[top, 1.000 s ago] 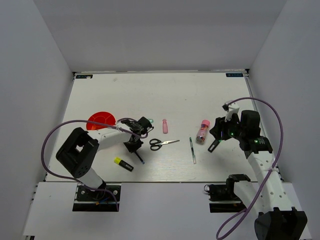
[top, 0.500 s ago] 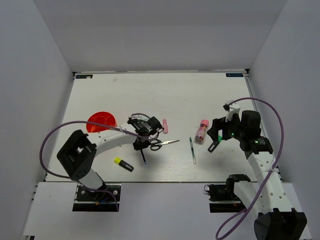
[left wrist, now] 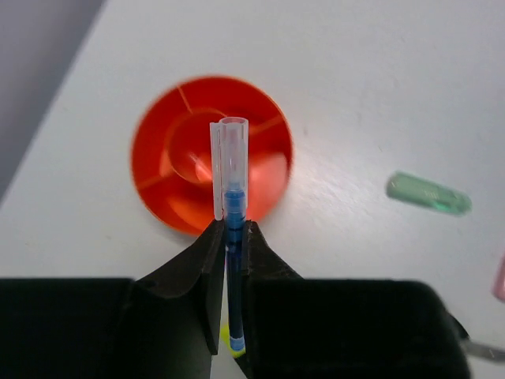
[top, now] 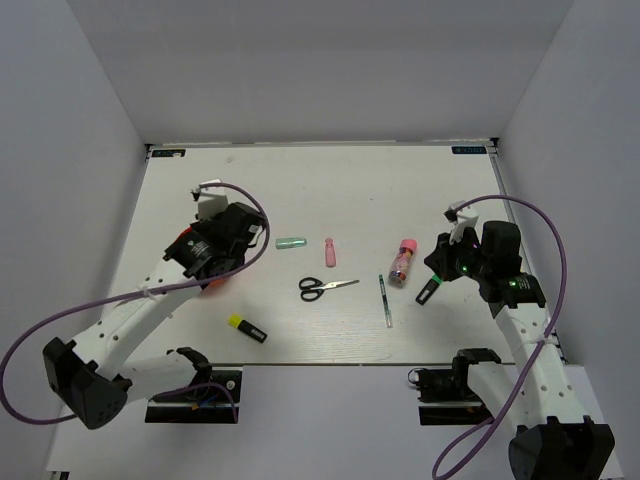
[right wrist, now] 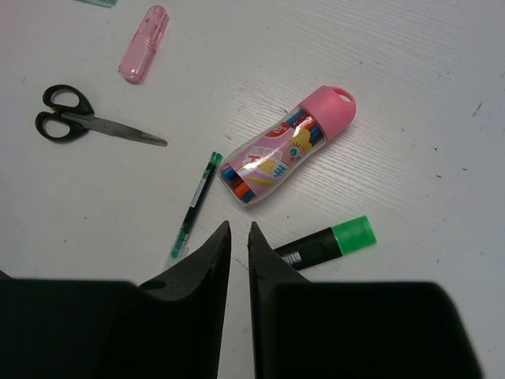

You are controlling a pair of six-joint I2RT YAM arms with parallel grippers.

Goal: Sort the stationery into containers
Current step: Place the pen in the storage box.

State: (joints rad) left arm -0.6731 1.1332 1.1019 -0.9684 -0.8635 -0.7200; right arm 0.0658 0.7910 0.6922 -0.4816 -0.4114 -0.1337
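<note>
Sorting barely begun — my left gripper (left wrist: 230,229) clamps a blue pen (left wrist: 231,178) above the orange cup (left wrist: 211,154); my right gripper (right wrist: 236,237), nearly closed, holds nothing — scissors (top: 326,287), markers unsorted.

No legible text. Pink-capped tube (right wrist: 278,155) carries a colourful printed label, and green-capped marker (right wrist: 325,243) a white barcode-like patch; both unreadable.

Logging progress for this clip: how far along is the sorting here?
Early. The orange-red cup looks empty, so nothing is sorted. In hand: the left gripper is shut on the blue pen, above the cup. Left on the table: scissors, mint stick, pink bottle, pink-capped tube, green-capped marker, yellow-capped marker and green pen. The right gripper holds nothing.
</note>
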